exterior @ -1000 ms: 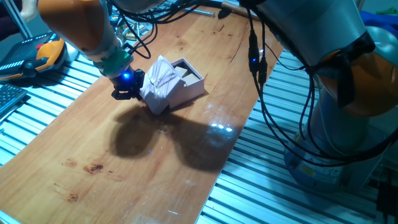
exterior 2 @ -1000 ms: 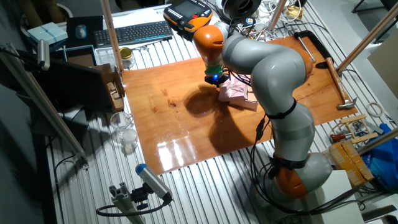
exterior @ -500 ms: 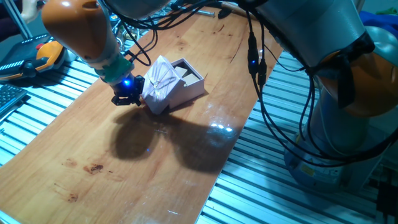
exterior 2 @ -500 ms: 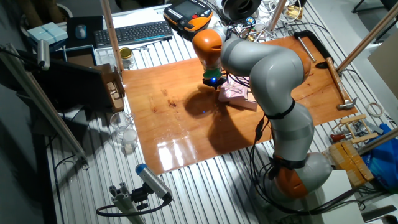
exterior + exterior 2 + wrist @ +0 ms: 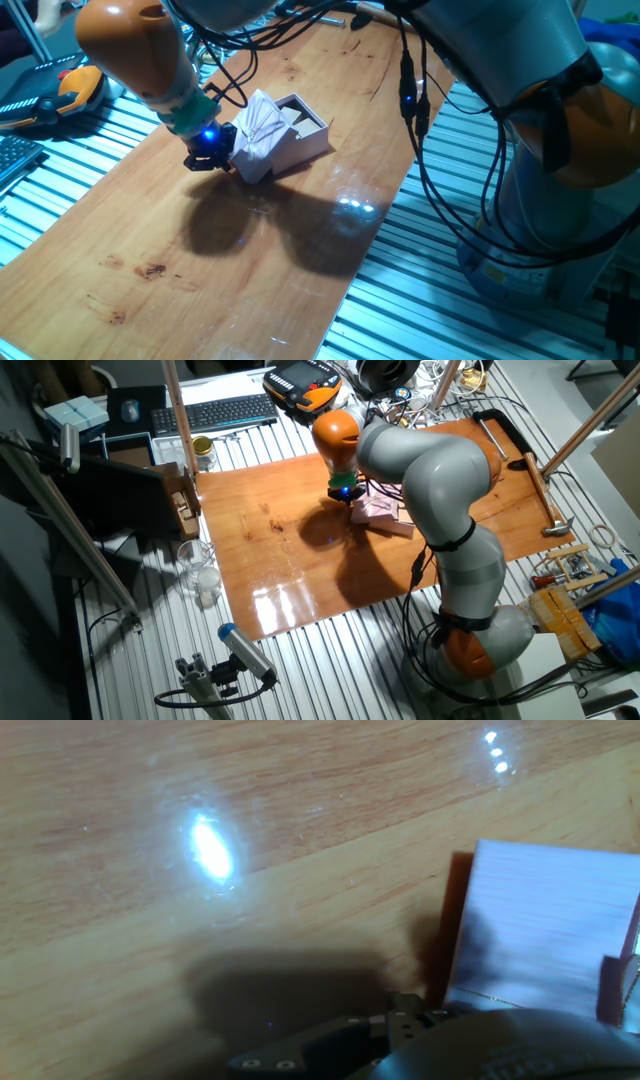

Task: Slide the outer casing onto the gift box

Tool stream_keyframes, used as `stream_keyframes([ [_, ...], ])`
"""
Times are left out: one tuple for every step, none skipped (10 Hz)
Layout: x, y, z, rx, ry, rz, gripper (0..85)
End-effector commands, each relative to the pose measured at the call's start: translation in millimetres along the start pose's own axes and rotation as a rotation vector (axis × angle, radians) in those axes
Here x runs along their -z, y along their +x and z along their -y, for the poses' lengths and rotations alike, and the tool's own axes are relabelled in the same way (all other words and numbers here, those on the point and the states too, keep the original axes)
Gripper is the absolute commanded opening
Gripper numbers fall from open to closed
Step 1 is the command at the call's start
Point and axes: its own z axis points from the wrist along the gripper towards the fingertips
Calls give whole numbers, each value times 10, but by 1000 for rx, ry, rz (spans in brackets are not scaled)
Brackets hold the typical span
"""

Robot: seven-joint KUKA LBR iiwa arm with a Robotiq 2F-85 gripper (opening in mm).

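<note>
The outer casing, pale pink with a thin ribbon cross, stands tilted on edge and leans against the gift box. The gift box lies behind it with its open side up. My gripper is low over the table at the casing's left edge, touching or almost touching it; its fingers look shut and hold nothing. In the other fixed view the gripper is at the left of the pink boxes. The hand view shows the casing's pale face at the right, with a ribbon strip.
The wooden tabletop stretches left of and in front of the boxes. A teach pendant lies off the table at far left. Cables hang from the arm at right. Tools lie on the far side.
My gripper has moved down a little and is still at the casing's left edge. The casing and the gift box have hardly shifted.
</note>
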Motion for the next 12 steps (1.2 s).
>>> stream_keyframes([
  [-5,5,5,0,2,2,0],
  [-13,8,11,0,4,5,0],
  [-25,9,22,1,4,6,0],
  [-36,9,37,3,4,6,0],
  [-47,12,55,4,4,6,0],
  [-53,14,76,9,5,7,0],
  [-53,14,101,12,8,8,0],
  [-44,7,125,15,10,7,0],
  [-30,0,152,19,13,4,0],
  [-23,-3,175,24,15,3,0],
  [-26,-3,186,25,17,2,0],
  [-25,-4,197,28,18,1,0],
])
